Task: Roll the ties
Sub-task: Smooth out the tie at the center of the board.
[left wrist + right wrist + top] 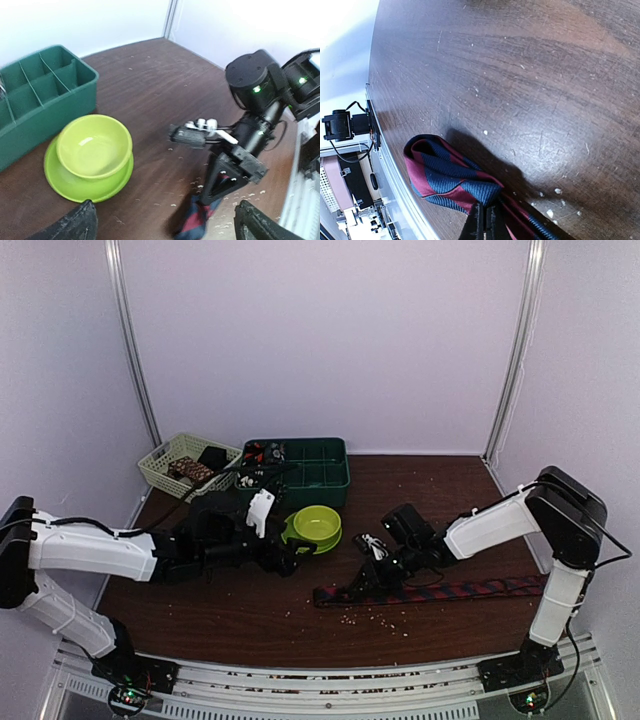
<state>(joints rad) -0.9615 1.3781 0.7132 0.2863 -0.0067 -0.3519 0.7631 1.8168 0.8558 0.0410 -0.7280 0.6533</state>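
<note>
While your right tool (485, 220) clamps the tie (445, 175), rolling's barely begun.
Your left tool (166, 212) gapes; three o'clock length lies flat.

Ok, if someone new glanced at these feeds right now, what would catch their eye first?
Probably the red-and-navy striped tie, stretched along the near right of the table, with its left end pinched in the shut right gripper. Next comes the lime-green bowl on its plate mid-table, just beyond the open left gripper. Pale crumbs are scattered near the tie.
</note>
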